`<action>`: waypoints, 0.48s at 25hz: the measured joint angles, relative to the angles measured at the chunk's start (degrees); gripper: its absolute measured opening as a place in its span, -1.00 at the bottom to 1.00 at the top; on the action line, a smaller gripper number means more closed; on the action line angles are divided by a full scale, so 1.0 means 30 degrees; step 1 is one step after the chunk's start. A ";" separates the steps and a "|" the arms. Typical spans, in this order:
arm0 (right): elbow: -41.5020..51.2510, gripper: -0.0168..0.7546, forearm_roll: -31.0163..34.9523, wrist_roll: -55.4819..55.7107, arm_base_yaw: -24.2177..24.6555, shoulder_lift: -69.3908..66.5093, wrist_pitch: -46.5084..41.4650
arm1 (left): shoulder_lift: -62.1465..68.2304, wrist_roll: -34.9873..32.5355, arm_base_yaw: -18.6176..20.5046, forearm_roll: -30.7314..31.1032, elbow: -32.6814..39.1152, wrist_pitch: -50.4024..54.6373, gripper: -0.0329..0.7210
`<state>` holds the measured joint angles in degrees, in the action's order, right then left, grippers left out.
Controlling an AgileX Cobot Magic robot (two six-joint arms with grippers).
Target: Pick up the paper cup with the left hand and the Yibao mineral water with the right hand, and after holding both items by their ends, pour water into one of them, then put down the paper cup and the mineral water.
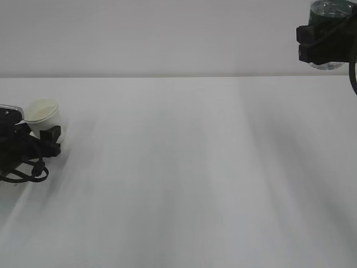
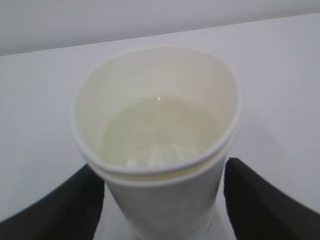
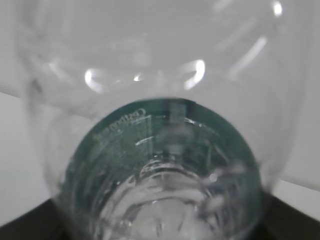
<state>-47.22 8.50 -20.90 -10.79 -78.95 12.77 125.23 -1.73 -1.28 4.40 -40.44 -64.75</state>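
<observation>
The paper cup [image 1: 43, 114] stands upright on the white table [image 1: 184, 178] at the far left. In the left wrist view the paper cup [image 2: 157, 130] holds clear water. My left gripper [image 1: 50, 137] is open around its lower wall; one black finger [image 2: 75, 205] stands on each side with a slim gap. At the top right my right gripper [image 1: 323, 42] is shut on the Yibao mineral water [image 1: 328, 11], holding it high above the table. The right wrist view looks along the bottle [image 3: 165, 165], its green label showing in the lower middle of the frame, with a finger [image 3: 295, 222] at each bottom corner.
The table's far edge [image 1: 178, 76] meets a plain pale wall. A loop of black cable [image 1: 25, 170] hangs from the left arm just above the table. Nothing else stands between the two arms.
</observation>
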 joint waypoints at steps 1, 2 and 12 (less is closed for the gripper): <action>0.0000 0.22 0.0000 0.0000 0.0000 0.0000 0.0000 | 0.0000 0.0000 0.0000 0.0040 0.0000 -0.0056 0.53; 0.0000 0.22 0.0000 0.0000 0.0000 0.0000 0.0000 | 0.0000 0.0000 0.0000 0.0040 0.0037 -0.0145 0.55; 0.0000 0.22 0.0000 0.0000 0.0000 0.0000 0.0000 | 0.0000 -0.0033 0.0000 -0.0593 0.2361 -0.0228 0.58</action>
<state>-47.22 8.50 -20.90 -10.79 -78.95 12.77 125.23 -1.83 -1.28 2.62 -33.35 -65.43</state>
